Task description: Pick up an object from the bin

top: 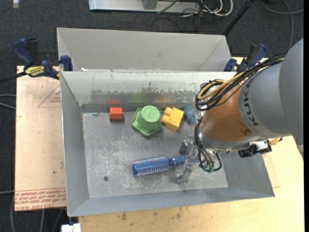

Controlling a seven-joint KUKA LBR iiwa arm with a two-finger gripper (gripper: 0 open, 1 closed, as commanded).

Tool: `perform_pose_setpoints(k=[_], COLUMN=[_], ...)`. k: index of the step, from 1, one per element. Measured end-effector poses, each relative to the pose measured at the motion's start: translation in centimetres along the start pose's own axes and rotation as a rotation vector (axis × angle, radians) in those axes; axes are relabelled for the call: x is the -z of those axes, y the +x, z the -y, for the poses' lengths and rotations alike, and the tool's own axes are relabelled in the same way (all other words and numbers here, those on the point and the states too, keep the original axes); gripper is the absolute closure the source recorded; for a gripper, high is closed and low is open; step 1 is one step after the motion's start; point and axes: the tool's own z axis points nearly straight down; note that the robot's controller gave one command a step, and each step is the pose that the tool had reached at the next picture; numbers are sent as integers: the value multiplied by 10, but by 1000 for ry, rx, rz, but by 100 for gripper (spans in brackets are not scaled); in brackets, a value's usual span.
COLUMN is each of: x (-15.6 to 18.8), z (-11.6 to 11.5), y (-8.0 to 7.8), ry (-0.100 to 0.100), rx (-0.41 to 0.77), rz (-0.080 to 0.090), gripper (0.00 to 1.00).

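**Arm.** The arm [277,98] is entered from 3 o'clock and is bent down over the 4 to 5 o'clock part of the bin [99,149]. A broad grey link is followed by an orange cover [224,122] at the wrist. Black and yellow cables [215,88] are looped along the top of that cover.

**Writing.** The black letters "KUK" are read on the grey link, just beside the orange cover. The rest of the word is hidden by the curve of the link.

**Gripper.** The gripper [184,161] is pointed down at the bin floor, at about 5 o'clock. Its fingers [183,175] are set wide apart, one toward 12 and one toward 6 o'clock. The handle end of a brush is seen in the gap, and no grip on it is shown.

**Brush.** A blue brush [152,166] with a bristled round head is laid flat at 6 o'clock. Its head is pointed to 9 o'clock and its handle to 3 o'clock.

**Other contents.**
- A green cup [147,121] is placed near the centre, toward 12 o'clock.
- A yellow toy [172,118] is touching the cup at its 3 o'clock side.
- A small blue piece [189,115] is set just beside the toy, at 1 o'clock.
- A red-orange block [116,113] is placed apart at 11 o'clock.
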Motion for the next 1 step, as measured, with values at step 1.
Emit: perform_pose_setpoints(k=[1], x=[4], z=[2], y=[-3], ry=[1], rx=[-2], rz=[8], gripper=[100])
